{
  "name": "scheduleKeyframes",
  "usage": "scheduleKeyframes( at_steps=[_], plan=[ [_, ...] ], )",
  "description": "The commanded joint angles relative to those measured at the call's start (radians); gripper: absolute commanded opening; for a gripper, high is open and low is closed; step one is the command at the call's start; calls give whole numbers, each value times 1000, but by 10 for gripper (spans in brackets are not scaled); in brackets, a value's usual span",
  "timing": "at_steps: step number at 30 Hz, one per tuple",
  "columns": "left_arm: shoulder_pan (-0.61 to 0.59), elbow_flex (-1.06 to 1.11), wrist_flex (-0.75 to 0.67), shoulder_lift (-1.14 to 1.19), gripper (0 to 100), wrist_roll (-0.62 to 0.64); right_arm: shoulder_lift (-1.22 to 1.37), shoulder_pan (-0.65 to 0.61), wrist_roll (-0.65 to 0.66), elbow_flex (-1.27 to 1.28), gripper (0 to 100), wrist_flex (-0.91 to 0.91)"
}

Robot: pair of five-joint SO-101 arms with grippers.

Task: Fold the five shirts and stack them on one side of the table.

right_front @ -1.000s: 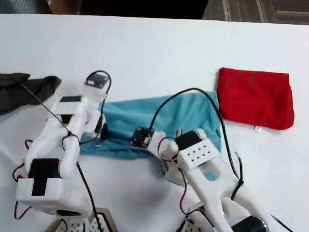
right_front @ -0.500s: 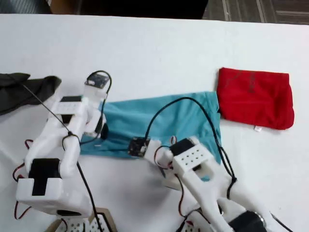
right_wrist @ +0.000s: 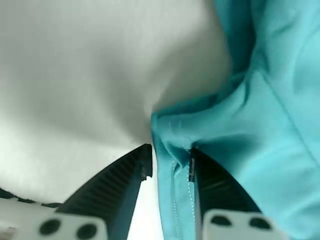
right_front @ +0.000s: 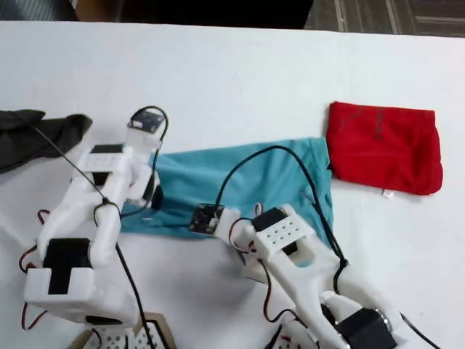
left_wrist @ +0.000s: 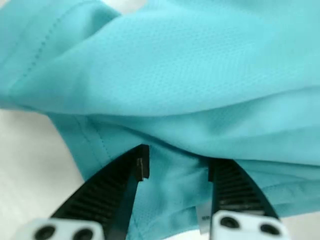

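Since a second ago the right arm has been drawn back toward the near edge of the worktop [right_front: 218,65] and a little toward the left arm, while the left arm has been kept where it was. The teal shirt [right_front: 254,178] is seen lying crosswise in the middle of the worktop, partly folded. One end is under the left arm and the other is just beside the red shirt [right_front: 383,149], which lies folded at the right side. A dark garment [right_front: 36,134] is left crumpled at the left edge. The right tool [right_wrist: 167,165] is seen pinching a bunched bit of the teal shirt's stitched hem, which is raised slightly off the worktop. The left tool [left_wrist: 175,167] is held spread over the cloth, with a flat layer lying between its fingers and not yet nipped. The fabric is judged to be light, thin and limp, with a fine knit that may slip between smooth fingers. It can be expected to sag and drag wherever it is unsupported. A firmer hold is likely to be had at the hems and corners, where the stitching doubles the thickness. All layers at an edge should be caught together, so that a fold is carried over evenly and not peeled apart.
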Motion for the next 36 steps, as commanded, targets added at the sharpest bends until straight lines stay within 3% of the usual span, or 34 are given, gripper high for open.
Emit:
scheduleKeyframes(
  at_steps=[1,11,21,25,36],
  plan=[
    [8,-38,-8,9,210,3,44,-2,-3,0,142,-33],
    [8,-38,-8,9,210,3,110,53,3,-26,144,36],
    [8,-38,-8,9,210,3,225,18,3,-115,139,87],
    [8,-38,-8,9,210,3,236,19,3,-114,9,82],
    [8,-38,-8,9,210,3,226,113,29,-216,21,128]
  ],
)
